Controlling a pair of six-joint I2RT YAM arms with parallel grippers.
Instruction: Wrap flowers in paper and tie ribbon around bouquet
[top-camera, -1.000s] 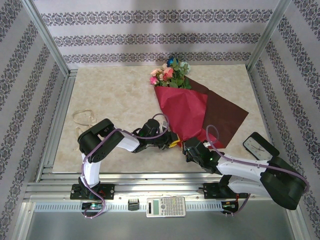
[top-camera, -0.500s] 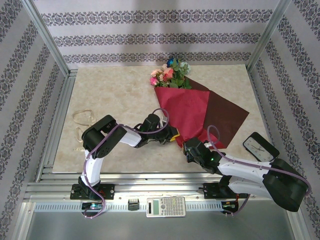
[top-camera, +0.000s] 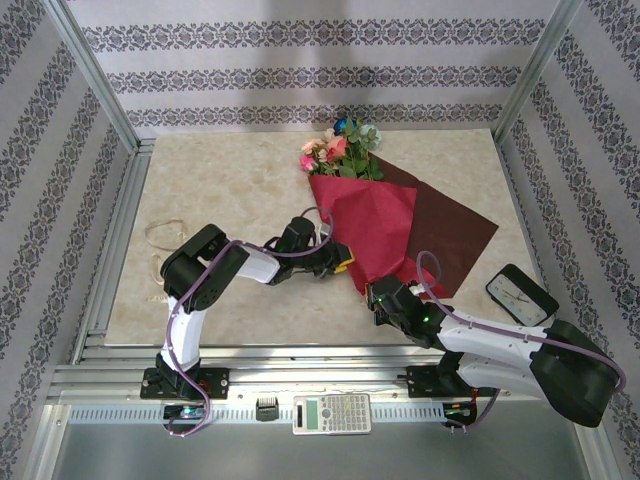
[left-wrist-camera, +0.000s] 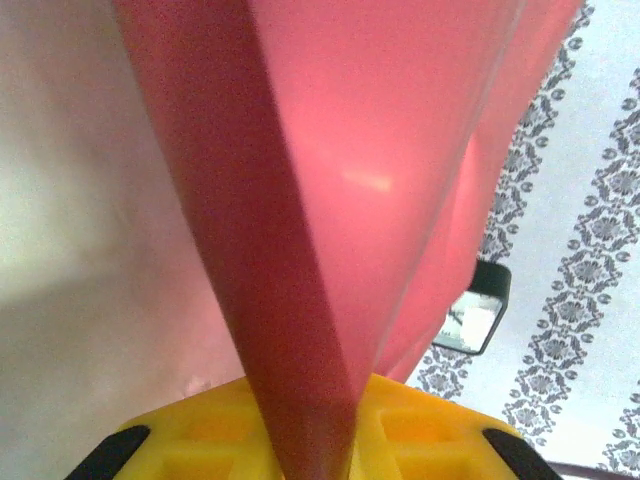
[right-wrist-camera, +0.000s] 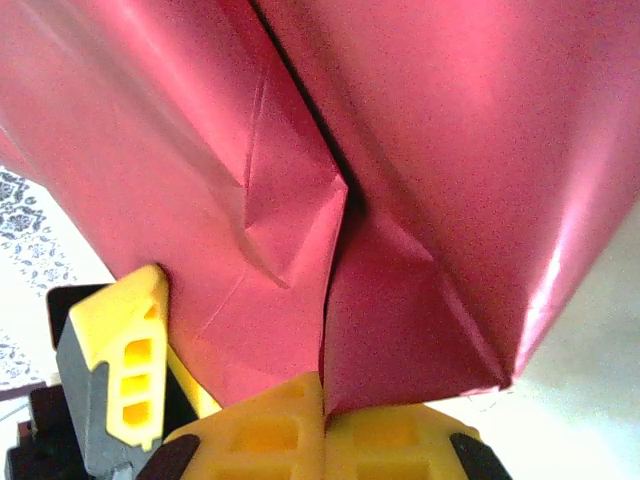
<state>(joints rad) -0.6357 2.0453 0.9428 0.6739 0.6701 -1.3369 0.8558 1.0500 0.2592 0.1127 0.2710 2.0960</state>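
Bouquet (top-camera: 365, 215) lay at mid-surface: crimson paper (top-camera: 372, 222) folded as a cone about the flowers (top-camera: 338, 148), with a duller maroon flap (top-camera: 450, 235) spread flat to its right. Left gripper (top-camera: 345, 263) was clenched on the cone's lower left fold; right gripper (top-camera: 380, 293) was clamped on the narrow end. Ribbon (top-camera: 165, 236) lay looped well apart to the left, a clock (top-camera: 517, 292) near the right edge, a calculator (top-camera: 331, 412) on the near rail. Long axis ran near to far, blooms at the far end, leaning slightly left. Surface (top-camera: 230, 190) was beige and marbled; the walls (top-camera: 300, 60) carried patterned paper.
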